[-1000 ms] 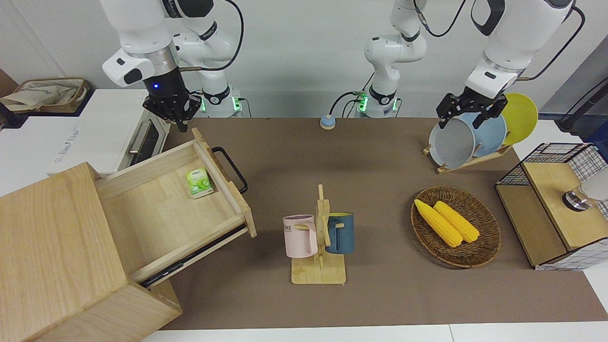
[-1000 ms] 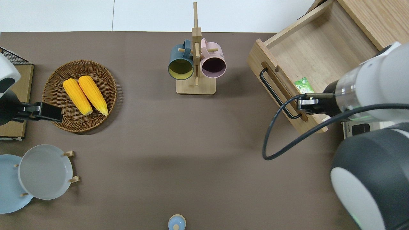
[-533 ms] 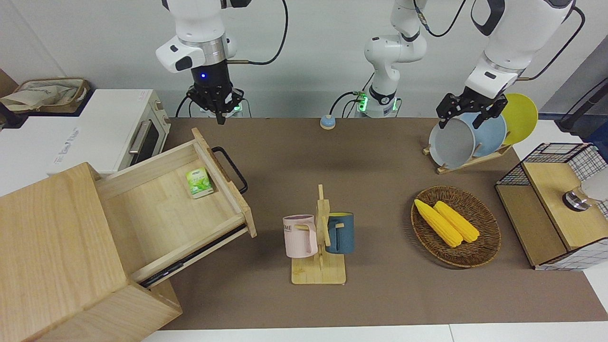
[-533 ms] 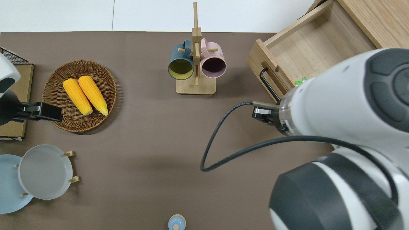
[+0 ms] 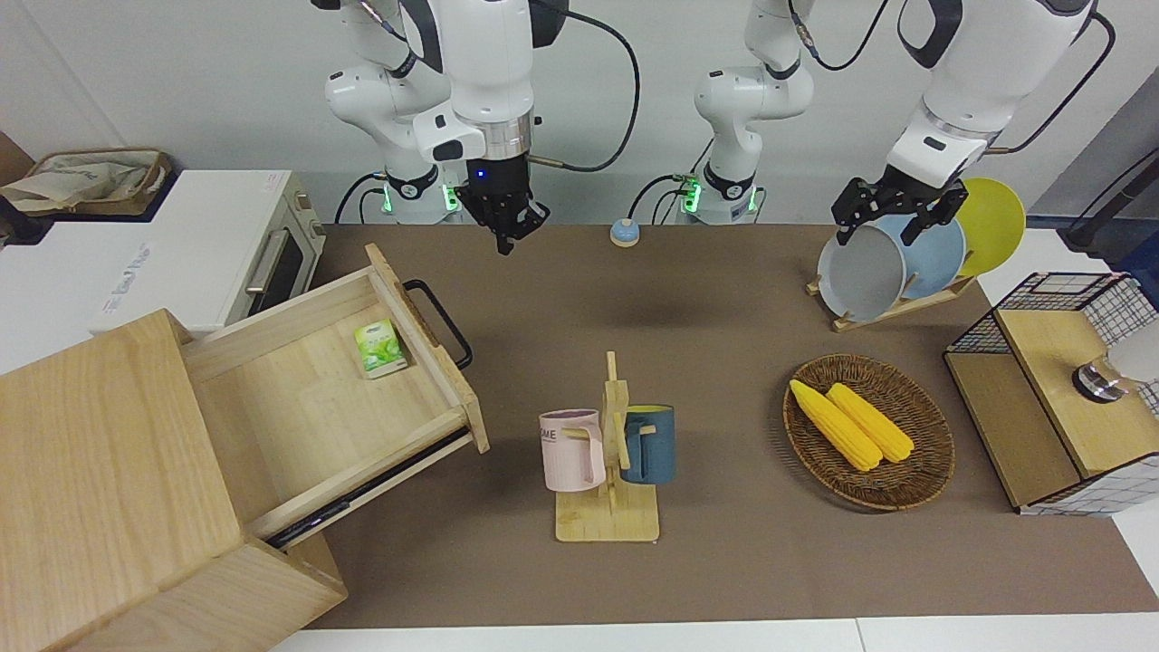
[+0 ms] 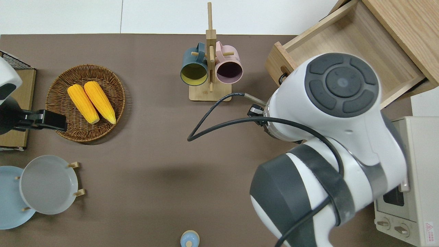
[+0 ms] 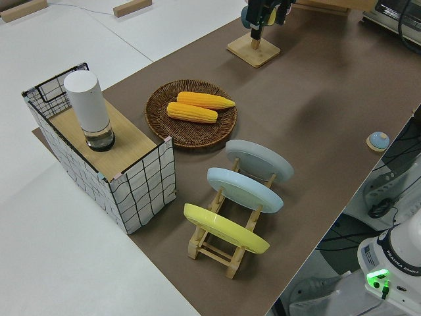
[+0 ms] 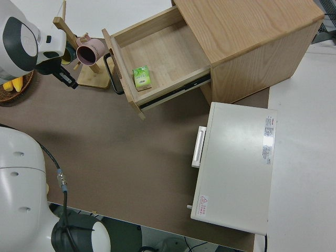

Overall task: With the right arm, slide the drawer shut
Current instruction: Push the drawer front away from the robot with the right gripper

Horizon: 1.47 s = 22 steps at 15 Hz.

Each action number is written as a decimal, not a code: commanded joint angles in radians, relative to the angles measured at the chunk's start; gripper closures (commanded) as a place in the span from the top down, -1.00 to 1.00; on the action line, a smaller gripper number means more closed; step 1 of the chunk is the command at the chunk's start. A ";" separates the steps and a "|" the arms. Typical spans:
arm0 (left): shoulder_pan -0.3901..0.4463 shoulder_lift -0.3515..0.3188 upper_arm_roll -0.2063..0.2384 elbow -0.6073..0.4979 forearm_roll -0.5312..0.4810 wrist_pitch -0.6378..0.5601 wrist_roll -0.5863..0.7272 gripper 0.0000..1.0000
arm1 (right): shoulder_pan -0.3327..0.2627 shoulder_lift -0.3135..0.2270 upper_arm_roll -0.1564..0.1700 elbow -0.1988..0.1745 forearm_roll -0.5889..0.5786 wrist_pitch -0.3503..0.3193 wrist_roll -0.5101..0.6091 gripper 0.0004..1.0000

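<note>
The drawer (image 5: 317,407) of the pale wooden cabinet (image 5: 100,480) stands pulled out, its black loop handle (image 5: 441,321) facing the middle of the table. A green packet (image 5: 378,348) lies inside near the front panel. The drawer also shows in the overhead view (image 6: 346,41) and the right side view (image 8: 157,55). My right gripper (image 5: 507,240), blue wrist light on, hangs shut and empty over the bare brown mat between the handle and the mug rack. It is apart from the handle (image 8: 113,73) in the right side view (image 8: 71,81). The left arm is parked, its gripper (image 5: 892,217) open.
A mug rack (image 5: 608,453) with a pink and a blue mug stands mid-table. A white toaster oven (image 5: 208,249) sits beside the drawer, nearer to the robots. A corn basket (image 5: 869,430), plate rack (image 5: 896,263), wire-and-wood box (image 5: 1059,389) and small blue knob (image 5: 623,233) are also there.
My right gripper has swung from over the drawer's front corner near the toaster oven out toward the middle of the table. The drawer has stayed open and the left arm has not moved.
</note>
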 commanded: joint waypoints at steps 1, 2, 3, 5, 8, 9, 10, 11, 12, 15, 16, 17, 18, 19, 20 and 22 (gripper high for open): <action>0.005 0.011 -0.007 0.026 0.017 -0.020 0.010 0.99 | -0.017 0.048 0.000 -0.008 0.005 0.041 0.110 -1.00; 0.005 0.011 -0.007 0.024 0.017 -0.020 0.010 0.99 | -0.026 0.051 0.000 -0.019 0.006 0.059 0.130 -1.00; 0.005 0.011 -0.007 0.026 0.017 -0.020 0.010 0.99 | -0.029 0.051 -0.005 -0.039 0.008 0.073 0.138 -1.00; 0.005 0.011 -0.007 0.026 0.017 -0.020 0.010 0.99 | -0.052 0.054 -0.006 -0.074 0.010 0.110 0.141 -1.00; 0.005 0.011 -0.007 0.026 0.017 -0.020 0.010 0.99 | -0.064 0.066 -0.006 -0.108 0.010 0.167 0.156 -1.00; 0.005 0.011 -0.007 0.024 0.017 -0.020 0.010 0.99 | -0.070 0.068 -0.006 -0.117 0.010 0.179 0.168 -1.00; 0.005 0.011 -0.007 0.026 0.017 -0.020 0.010 0.99 | -0.078 0.068 -0.006 -0.129 0.014 0.199 0.172 -1.00; 0.005 0.011 -0.007 0.026 0.017 -0.020 0.010 0.99 | -0.087 0.068 -0.006 -0.138 0.035 0.219 0.178 -1.00; 0.005 0.011 -0.007 0.024 0.017 -0.020 0.010 0.99 | -0.101 0.070 -0.006 -0.140 0.061 0.233 0.190 -1.00; 0.005 0.011 -0.007 0.024 0.017 -0.020 0.010 0.99 | -0.116 0.077 -0.008 -0.152 0.077 0.241 0.198 -1.00; 0.005 0.011 -0.007 0.024 0.017 -0.020 0.010 0.99 | -0.127 0.080 -0.006 -0.154 0.077 0.242 0.198 -1.00; 0.005 0.011 -0.007 0.024 0.017 -0.020 0.010 0.99 | -0.130 0.083 -0.006 -0.152 0.075 0.244 0.198 -1.00; 0.005 0.011 -0.007 0.024 0.017 -0.020 0.010 0.99 | -0.132 0.089 -0.008 -0.151 0.074 0.244 0.198 -1.00; 0.005 0.011 -0.007 0.026 0.017 -0.020 0.010 0.99 | -0.135 0.096 -0.008 -0.148 0.071 0.244 0.198 -1.00; 0.005 0.011 -0.007 0.024 0.017 -0.020 0.010 0.99 | -0.142 0.100 -0.008 -0.148 0.069 0.244 0.198 -1.00; 0.005 0.011 -0.007 0.026 0.017 -0.020 0.010 0.99 | -0.149 0.108 -0.008 -0.145 0.062 0.244 0.196 -1.00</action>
